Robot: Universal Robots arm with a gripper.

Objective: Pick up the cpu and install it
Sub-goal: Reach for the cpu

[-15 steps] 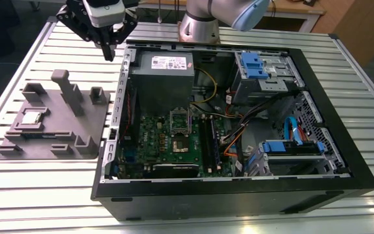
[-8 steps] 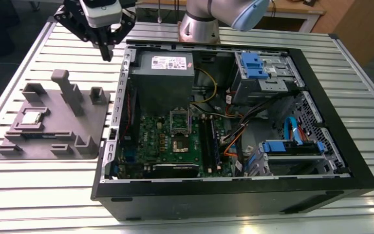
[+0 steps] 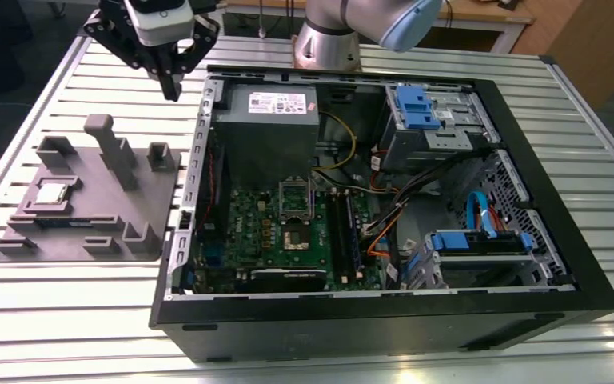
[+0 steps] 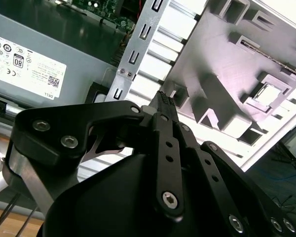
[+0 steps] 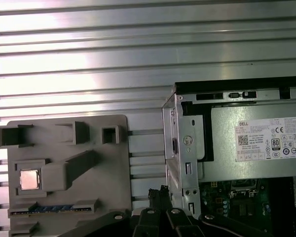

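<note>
Aloft, our gripper (image 3: 170,86) hangs closed, empty | cpu (image 3: 51,194) lies in tray (image 3: 149,204) | we judge it light, fragile: grip edges.

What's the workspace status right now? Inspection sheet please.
Surface: slatted metal table.
Job's things: cpu sits in a recess of the grey holder tray; the open computer case lies beside the tray, motherboard exposed.
Clutter: nothing seen.
Grippers: hand shut, empty, above the table between tray and case.
Cables: blue cable and other leads inside the case.
Surroundings: wooden furniture beyond the table.
</note>
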